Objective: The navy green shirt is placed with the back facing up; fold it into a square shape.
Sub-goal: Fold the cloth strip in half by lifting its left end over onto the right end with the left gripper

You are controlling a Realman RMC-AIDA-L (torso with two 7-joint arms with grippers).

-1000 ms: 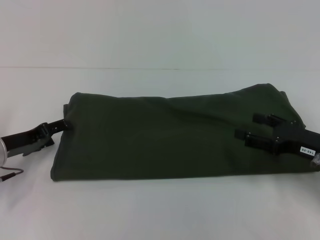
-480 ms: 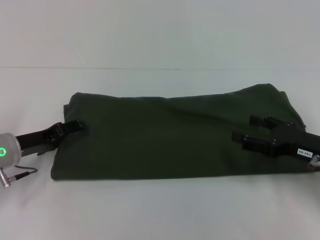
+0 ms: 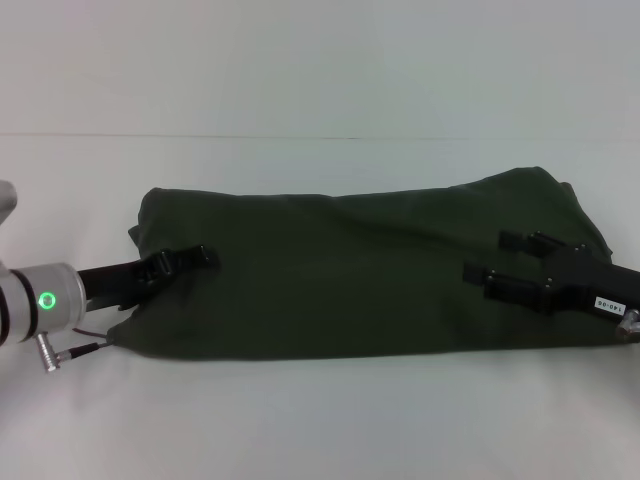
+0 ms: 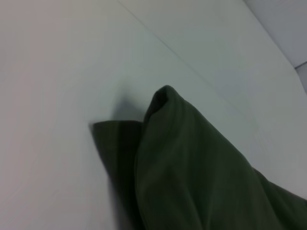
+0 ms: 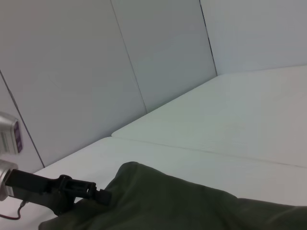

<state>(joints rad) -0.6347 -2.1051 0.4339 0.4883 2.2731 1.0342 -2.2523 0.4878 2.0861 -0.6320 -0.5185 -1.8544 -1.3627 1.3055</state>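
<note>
A wide, flat, matte white table (image 3: 320,420) filled the head view from near edge to far edge, its surface plain and unmarked. Behind its far edge rose a pale grey-white panelled wall (image 5: 158,52), smooth, divided by thin dark vertical seams. One such seam met the table's far corner in the right wrist view.

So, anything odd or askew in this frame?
The navy green shirt is a long band, not square: its right end is bunched higher and its left corner folds over. The left gripper and right gripper are over its ends.
</note>
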